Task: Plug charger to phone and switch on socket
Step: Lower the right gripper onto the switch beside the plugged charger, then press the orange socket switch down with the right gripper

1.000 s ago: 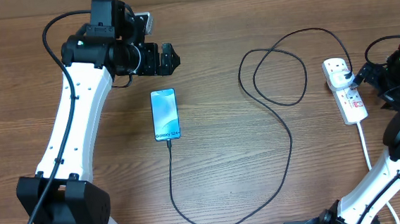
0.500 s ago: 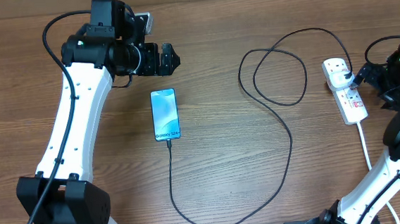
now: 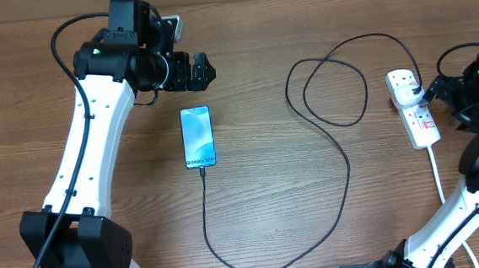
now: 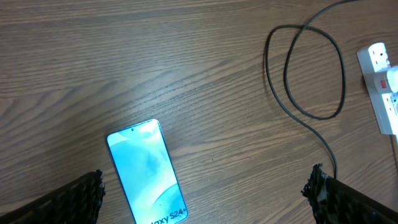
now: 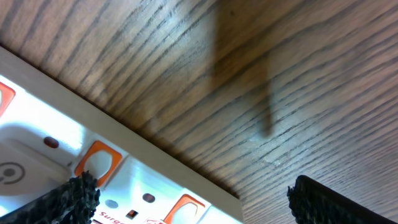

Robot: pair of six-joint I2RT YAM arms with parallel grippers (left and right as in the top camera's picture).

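Nearest the bases: the slack belly of the charger [image 3: 345,186], black, curving low across the table [image 3: 258,31] and climbing both ways. Follow the left run up to the phone [image 3: 197,137], flat on the wood left of centre, lit, joined at its lower edge to the small plug tip. Seated, by the look of it, though too small to swear to. Follow the right run up through a loose loop to the head of the socket [image 3: 419,120], a white strip lying lengthwise near the right edge. Judged, then: cable end done, switch left to do. Right gripper [image 5: 199,202] hovering just over the strip, spread wide, with orange-red switches [image 5: 96,163] beneath in the wrist view and no visible contact. For a clean press: close up first, or lead with one fingertip only, so as not to catch two rockers at once. Pick the switch beside the outlet taking the charger, not a neighbour. Come straight down and press squarely. Avoid shoving the strip sideways or snagging the cable at its head. Cannot tell from here whether already switched on. Farthest back: left gripper [image 3: 204,70], spread and empty, beyond the top of the phone and apart from it, best left out of the cable's way.
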